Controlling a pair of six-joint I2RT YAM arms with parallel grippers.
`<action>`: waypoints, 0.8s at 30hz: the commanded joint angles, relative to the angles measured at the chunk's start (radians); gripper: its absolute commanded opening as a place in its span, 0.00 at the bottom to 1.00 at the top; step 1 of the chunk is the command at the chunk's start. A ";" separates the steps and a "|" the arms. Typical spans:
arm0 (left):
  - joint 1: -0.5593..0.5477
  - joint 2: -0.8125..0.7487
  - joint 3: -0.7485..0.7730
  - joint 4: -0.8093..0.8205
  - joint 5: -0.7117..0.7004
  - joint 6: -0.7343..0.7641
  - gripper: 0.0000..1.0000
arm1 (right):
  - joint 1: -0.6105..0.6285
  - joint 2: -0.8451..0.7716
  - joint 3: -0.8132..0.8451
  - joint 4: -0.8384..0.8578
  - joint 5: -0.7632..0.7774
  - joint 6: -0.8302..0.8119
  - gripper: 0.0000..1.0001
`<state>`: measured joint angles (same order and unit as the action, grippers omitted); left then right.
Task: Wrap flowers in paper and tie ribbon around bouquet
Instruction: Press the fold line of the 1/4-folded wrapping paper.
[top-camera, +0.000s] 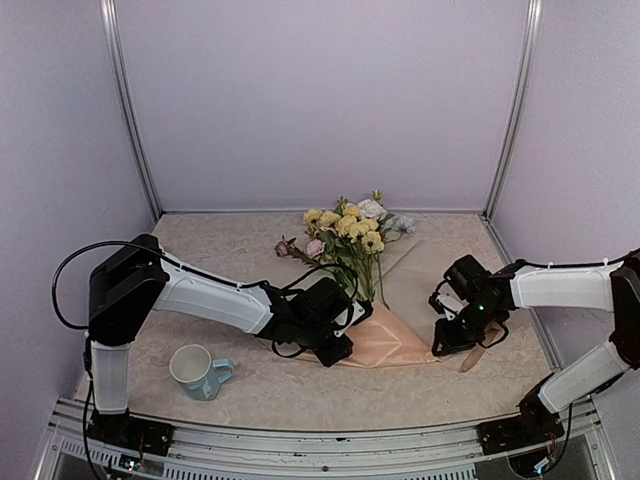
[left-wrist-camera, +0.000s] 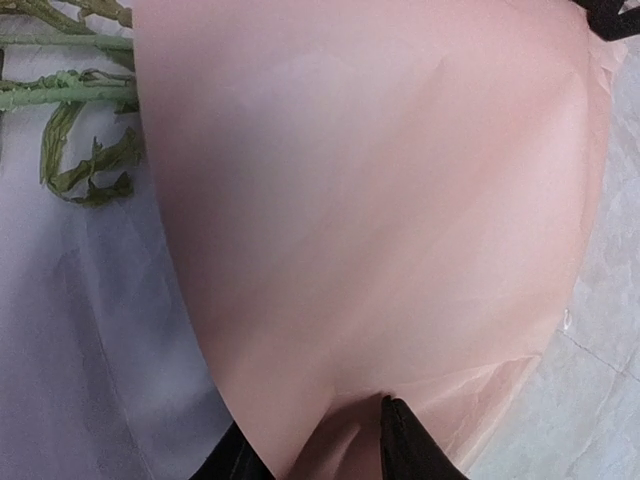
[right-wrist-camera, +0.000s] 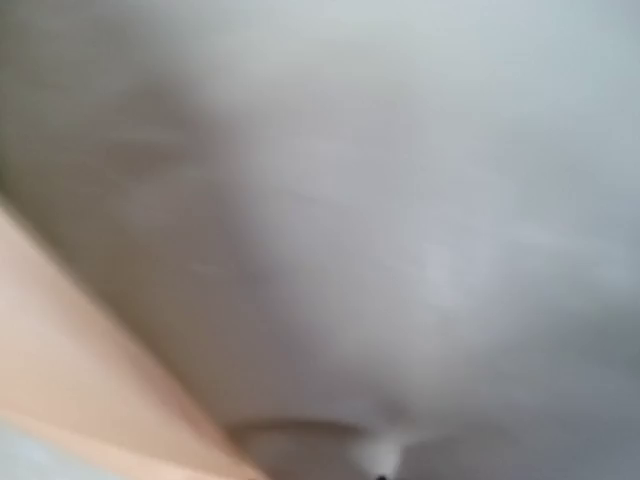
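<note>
Bouquet (top-camera: 350, 240) looks half wrapped: blooms point to the far edge of the worktop (top-camera: 230, 250), mid-width, and the stems run toward the near edge under the paper (top-camera: 392, 342), which is folded over them about the middle of the worktop. My left fingers (left-wrist-camera: 408, 452) rest against the bulged fold from its near-left side; creases fan out from the tip. My right fingers (top-camera: 444, 342) sit at the paper's right edge. Their own camera is blurred, so I can't tell if they're spread or pinching anything

Risks, my read:
- fold is a loose dome, not creased. If left moves away before right has the other flap, it likely springs flat
- thin sheet, not gripped yet: a sideways pull could tear it or slide it off the stems (left-wrist-camera: 60, 92)
- nothing pins the stems; dragging the paper may roll the bouquet out
- ribbon (top-camera: 470, 361), if that tan strip beside my right fingers is it: right wrist could trap it or shove it to the near-right corner
- mug (top-camera: 200, 370) by the near-left corner, close to my left forearm; a wide swing tips it
</note>
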<state>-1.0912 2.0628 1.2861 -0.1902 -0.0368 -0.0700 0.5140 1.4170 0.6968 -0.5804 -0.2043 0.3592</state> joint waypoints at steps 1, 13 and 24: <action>0.000 0.004 -0.068 -0.123 0.039 -0.029 0.37 | -0.042 -0.047 0.061 -0.162 0.193 0.012 0.31; 0.001 -0.005 -0.087 -0.087 0.057 -0.035 0.37 | 0.152 -0.120 0.122 0.246 -0.372 0.104 0.16; 0.002 -0.028 -0.102 -0.119 0.068 -0.040 0.38 | 0.059 0.050 -0.106 0.348 -0.329 0.178 0.06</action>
<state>-1.0889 2.0247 1.2308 -0.1654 -0.0113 -0.0940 0.6476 1.4506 0.6281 -0.2493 -0.5499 0.5144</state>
